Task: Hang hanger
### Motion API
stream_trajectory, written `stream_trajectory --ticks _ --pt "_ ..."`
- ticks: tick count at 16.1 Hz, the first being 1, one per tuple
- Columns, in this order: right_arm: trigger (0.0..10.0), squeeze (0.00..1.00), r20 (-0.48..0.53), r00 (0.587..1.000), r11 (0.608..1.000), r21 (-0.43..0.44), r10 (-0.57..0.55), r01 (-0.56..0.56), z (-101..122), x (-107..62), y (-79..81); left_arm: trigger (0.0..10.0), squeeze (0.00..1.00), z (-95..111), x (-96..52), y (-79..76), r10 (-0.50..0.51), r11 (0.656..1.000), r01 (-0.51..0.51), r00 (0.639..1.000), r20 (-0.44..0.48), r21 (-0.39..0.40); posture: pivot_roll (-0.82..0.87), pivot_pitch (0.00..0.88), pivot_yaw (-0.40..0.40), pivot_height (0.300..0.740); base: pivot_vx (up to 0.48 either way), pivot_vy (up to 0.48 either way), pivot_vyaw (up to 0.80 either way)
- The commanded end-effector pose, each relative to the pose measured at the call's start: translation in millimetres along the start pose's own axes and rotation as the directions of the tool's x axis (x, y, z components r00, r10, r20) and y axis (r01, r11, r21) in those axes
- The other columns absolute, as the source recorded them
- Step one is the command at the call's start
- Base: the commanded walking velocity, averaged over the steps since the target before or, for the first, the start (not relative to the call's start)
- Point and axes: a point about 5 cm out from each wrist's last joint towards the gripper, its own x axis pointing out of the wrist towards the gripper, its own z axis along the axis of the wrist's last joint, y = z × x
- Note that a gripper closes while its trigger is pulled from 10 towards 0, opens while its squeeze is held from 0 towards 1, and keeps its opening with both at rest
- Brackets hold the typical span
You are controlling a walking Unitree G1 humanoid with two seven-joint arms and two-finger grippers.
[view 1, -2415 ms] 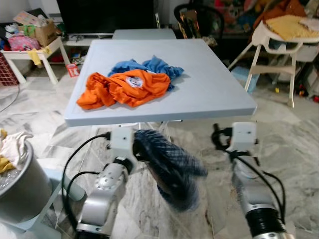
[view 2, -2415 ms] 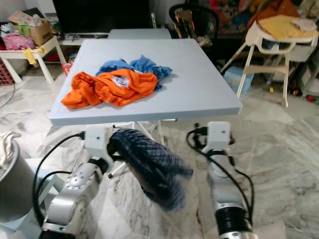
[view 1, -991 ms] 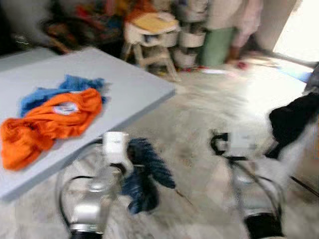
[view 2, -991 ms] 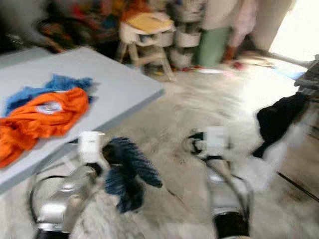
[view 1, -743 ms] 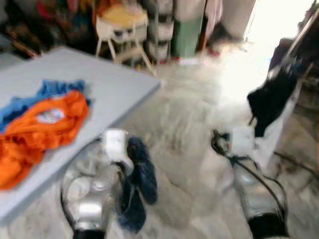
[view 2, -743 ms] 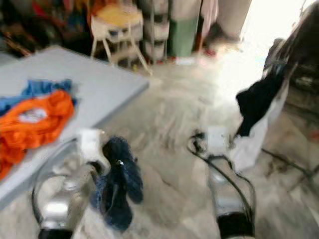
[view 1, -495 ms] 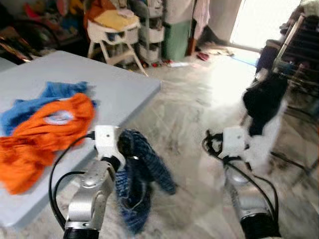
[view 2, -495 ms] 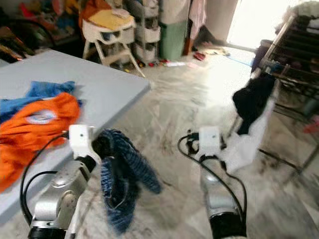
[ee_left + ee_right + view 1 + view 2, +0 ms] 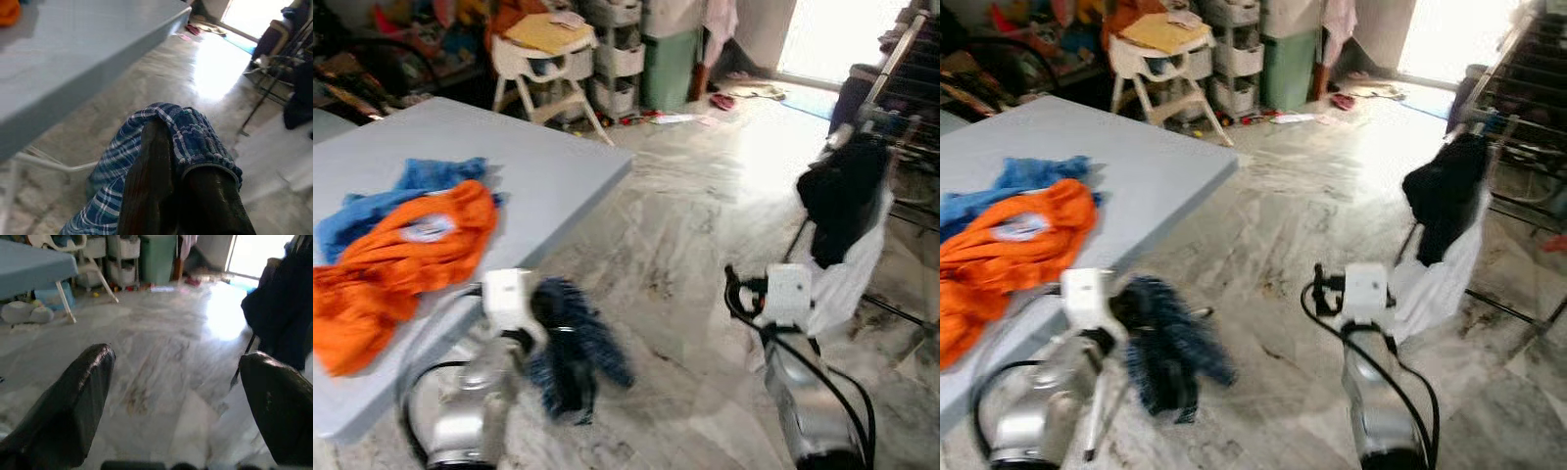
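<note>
Left gripper [image 9: 188,196]: fingers pressed together on a blue plaid cloth [image 9: 570,338] — it is hanging limp below the arm, beside the table [image 9: 558,166] edge.
Right gripper [image 9: 176,396]: fingers spread wide, carrying nothing, pointing at bare floor.
Hanger: I cannot make one out inside the cloth; likely wrapped in it.
Rack [image 9: 906,78]: standing ahead and to the robot's right, well apart from the left gripper — the right arm is nearer it.
Rack garments: one black [image 9: 842,201], one white [image 9: 847,279], hanging together.
Table garments: two — one orange [image 9: 391,264], one blue [image 9: 401,196], touching.
Next move, judged: carrying the cloth rightward to the rack.
</note>
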Motion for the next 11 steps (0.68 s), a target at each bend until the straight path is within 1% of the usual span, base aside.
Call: stream_trajectory --ticks 1,3,4,5,6,7,8,10,11 --pt "10.0 0.00 0.014 1.000 1.000 0.010 -0.011 0.011 4.3 -1.7 -4.5 10.0 0.00 2.2 3.8 -6.8 -0.033 0.999 0.033 0.999 0.011 0.000 -0.13 0.000 0.040 0.740 0.000 -0.401 0.00" --pt "10.0 0.00 0.001 0.999 0.999 -0.010 -0.046 0.046 1.4 -4.5 -9.9 10.0 0.00 2.0 6.2 -9.2 -0.045 0.999 0.045 0.999 0.008 0.002 -0.14 0.000 0.048 0.740 0.000 -0.399 0.00" --pt "10.0 0.00 -0.005 0.999 0.999 -0.007 -0.051 0.051 0.2 -5.2 -10.9 10.0 0.00 2.8 8.5 -11.7 -0.051 0.999 0.051 0.999 0.010 -0.002 -0.14 0.000 0.049 0.740 0.000 -0.401 0.00" --pt "10.0 0.00 -0.008 0.997 0.997 -0.031 -0.073 0.073 -0.2 -5.2 -12.0 10.0 0.00 2.7 10.1 -14.6 -0.059 0.998 0.059 0.998 0.011 -0.006 -0.14 0.000 0.051 0.740 0.000 -0.368 0.00" --pt "10.0 0.00 0.008 0.998 0.997 -0.047 -0.064 0.065 1.3 -4.7 -11.0 10.0 0.00 1.4 11.2 -17.1 -0.069 0.998 0.069 0.998 0.009 -0.008 -0.15 0.000 0.052 0.740 0.000 -0.368 0.00" --pt "10.0 0.00 0.016 0.999 0.999 -0.033 -0.042 0.042 2.0 -4.5 -9.2 10.0 0.00 1.1 11.2 -17.4 -0.070 0.998 0.070 0.998 0.008 -0.008 -0.15 0.000 0.052 0.740 0.000 -0.368 0.00" --pt "10.0 0.00 0.028 0.999 0.998 -0.045 -0.030 0.031 3.4 -4.3 -6.8 10.0 0.00 0.6 11.7 -18.6 -0.073 0.997 0.073 0.997 0.007 -0.012 -0.15 0.000 0.051 0.740 0.000 -0.322 0.00" --pt "10.0 0.00 0.027 1.000 1.000 -0.028 -0.005 0.006 3.9 -5.1 -5.1 10.0 0.00 0.6 12.3 -17.8 -0.073 0.997 0.073 0.997 0.008 -0.015 -0.16 0.000 0.051 0.740 0.000 -0.322 0.00" --pt "10.0 0.00 0.008 1.000 1.000 0.001 0.012 -0.012 2.9 -6.3 -4.3 10.0 0.00 0.3 12.4 -17.4 -0.072 0.997 0.073 0.997 0.008 -0.017 -0.16 0.000 0.051 0.740 0.000 -0.322 0.00"
